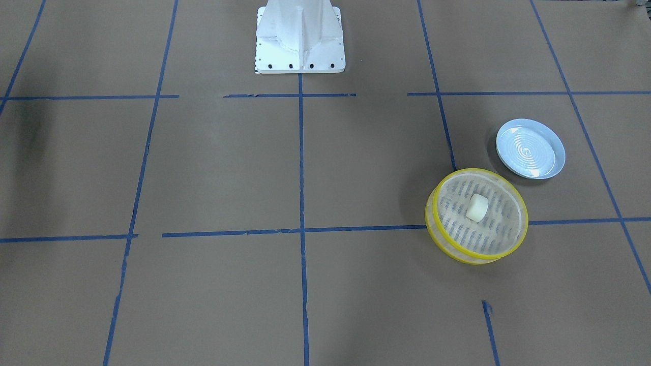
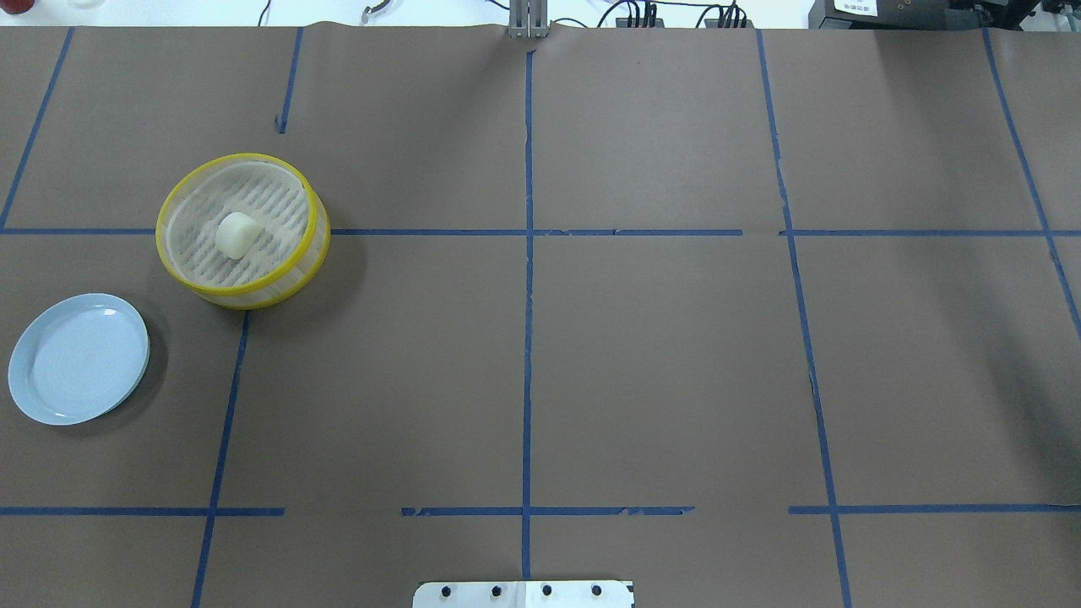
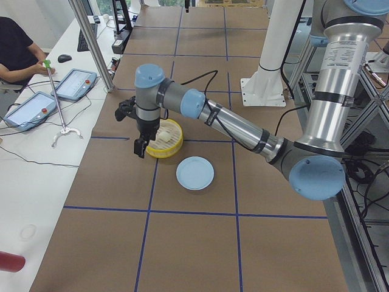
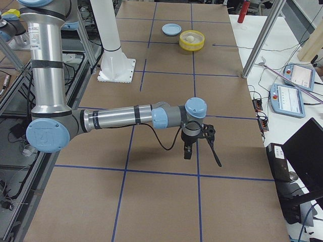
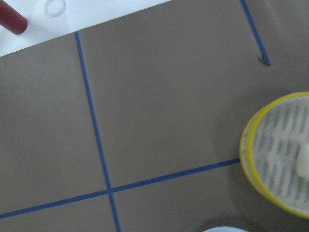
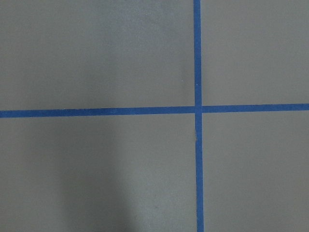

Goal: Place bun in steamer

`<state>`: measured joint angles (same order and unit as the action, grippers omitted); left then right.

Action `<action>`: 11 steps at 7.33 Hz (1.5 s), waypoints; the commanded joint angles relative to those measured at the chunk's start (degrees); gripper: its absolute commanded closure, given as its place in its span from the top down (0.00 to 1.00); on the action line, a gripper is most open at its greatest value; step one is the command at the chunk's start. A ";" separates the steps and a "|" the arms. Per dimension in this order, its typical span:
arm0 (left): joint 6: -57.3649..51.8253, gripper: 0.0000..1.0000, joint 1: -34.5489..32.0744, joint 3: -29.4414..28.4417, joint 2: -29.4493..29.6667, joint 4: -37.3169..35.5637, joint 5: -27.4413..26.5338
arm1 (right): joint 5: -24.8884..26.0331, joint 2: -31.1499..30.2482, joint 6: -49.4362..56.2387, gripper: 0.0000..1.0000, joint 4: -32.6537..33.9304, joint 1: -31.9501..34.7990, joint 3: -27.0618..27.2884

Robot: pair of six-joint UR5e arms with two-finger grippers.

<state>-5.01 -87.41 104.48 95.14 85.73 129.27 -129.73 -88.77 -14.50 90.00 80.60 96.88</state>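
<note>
The cream-white bun [image 1: 477, 208] lies on the slotted floor of the yellow-rimmed steamer [image 1: 478, 172], near its middle; both also show in the overhead view, the bun [image 2: 236, 235] inside the steamer [image 2: 245, 158]. The left wrist view shows the steamer's rim [image 5: 246, 145] and the bun's edge [image 5: 304, 159] at its right side. My left gripper [image 3: 140, 148] shows only in the exterior left view, hanging above the table beside the steamer [image 3: 168, 149]; it is open. My right gripper [image 4: 187, 151] shows only in the exterior right view, far from the steamer [image 4: 192, 46]; it is open too.
A pale blue ridged plate [image 1: 530, 148] sits empty beside the steamer, nearer the robot's base [image 1: 300, 40]; it also shows in the overhead view [image 2: 78, 358]. Blue tape lines grid the brown table. Operators' tablets [image 3: 73, 84] lie on the white bench beyond the table's edge.
</note>
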 commanded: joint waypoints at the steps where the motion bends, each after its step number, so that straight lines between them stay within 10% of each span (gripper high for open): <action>1: -2.20 1.00 -1.27 -10.73 -4.61 10.82 1.07 | 0.00 0.00 0.00 1.00 0.00 0.00 -0.03; 11: -1.84 1.00 -3.03 -13.95 -6.72 9.63 3.80 | 0.00 0.00 0.00 1.00 0.00 0.00 -0.03</action>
<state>-6.86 -90.35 90.55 88.42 95.36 133.21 -129.73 -88.77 -14.50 90.00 80.59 96.86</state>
